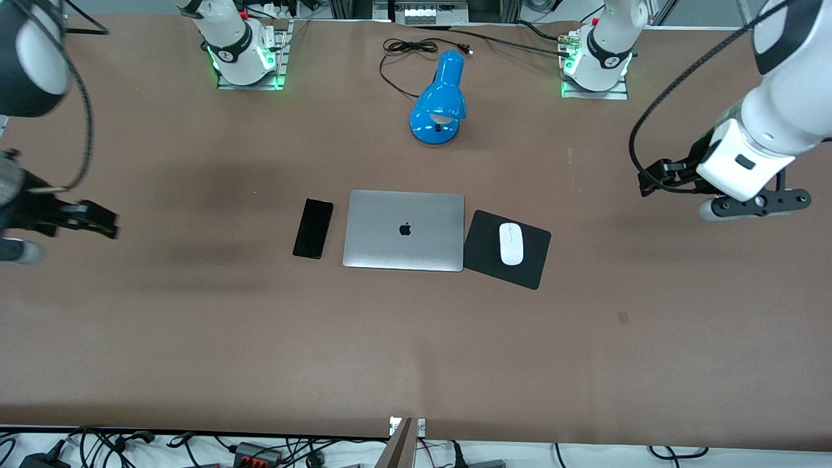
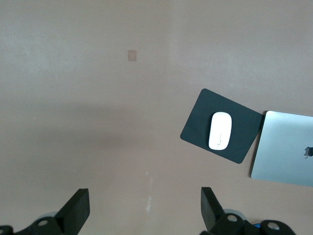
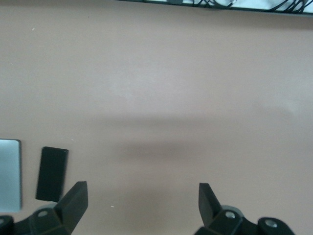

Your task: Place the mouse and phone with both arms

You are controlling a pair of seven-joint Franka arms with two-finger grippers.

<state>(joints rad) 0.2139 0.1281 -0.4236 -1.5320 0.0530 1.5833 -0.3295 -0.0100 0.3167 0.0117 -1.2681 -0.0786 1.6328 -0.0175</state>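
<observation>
**Both pincers wide, mouse and phone lying flat**

Lowest toward the camera among the things is the black mouse pad [image 1: 507, 249], and on it rests the white mouse [image 1: 511, 244], toward my left arm's end of the table [image 1: 195, 338]. It lies well apart from my left pincer [image 2: 144, 210], which hangs in the air over bare table with fingers spread and holding nothing. The mouse looks light, smooth and glossy, so I judge it slippery; I would close across its narrow width at the middle, where the sides run nearly parallel.

The phone [image 1: 312, 229] lies flat just beside the closed silver laptop [image 1: 404, 230], on the side toward my right arm. My right pincer [image 3: 142, 208] hovers well apart from it, over bare table, fingers likewise spread and empty. The phone is thin, stiff and glossy, probably fragile; being so flat, I judge its long edges the only hold, taken low and squarely.

A blue desk lamp [image 1: 439, 99] stands between the two arm bases.
</observation>
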